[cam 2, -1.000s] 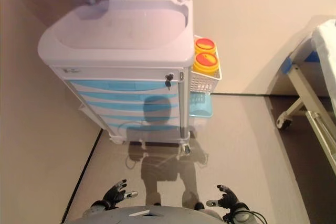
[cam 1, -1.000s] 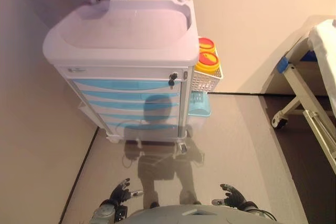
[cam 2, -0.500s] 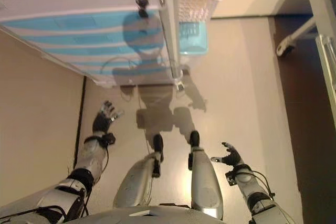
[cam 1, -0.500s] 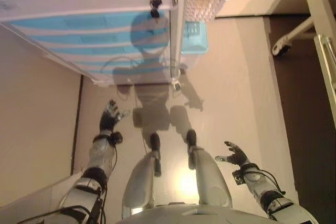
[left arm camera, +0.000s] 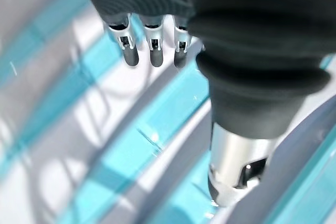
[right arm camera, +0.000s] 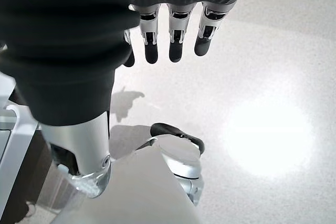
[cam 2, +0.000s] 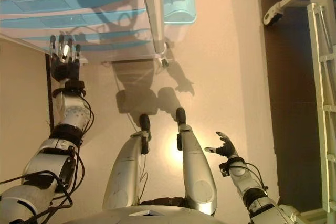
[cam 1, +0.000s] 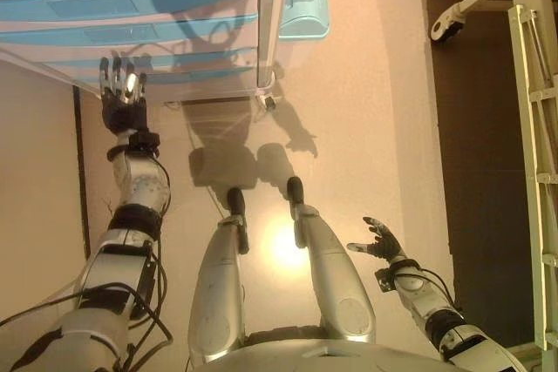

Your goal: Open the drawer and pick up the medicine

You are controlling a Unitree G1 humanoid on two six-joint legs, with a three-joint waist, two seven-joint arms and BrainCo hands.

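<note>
Status: drawers all closed, medicine unseen. My left robot hand open, raised near lowest fronts; right robot hand open, idle.

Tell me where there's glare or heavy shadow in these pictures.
Both eye views: a bright glare patch on the floor, and a dark shadow across the blue drawers above the raised left robot hand. Right wrist view: the same floor glare beyond the open right robot hand. Left wrist view: shadow bands cross the drawer fronts.
</note>
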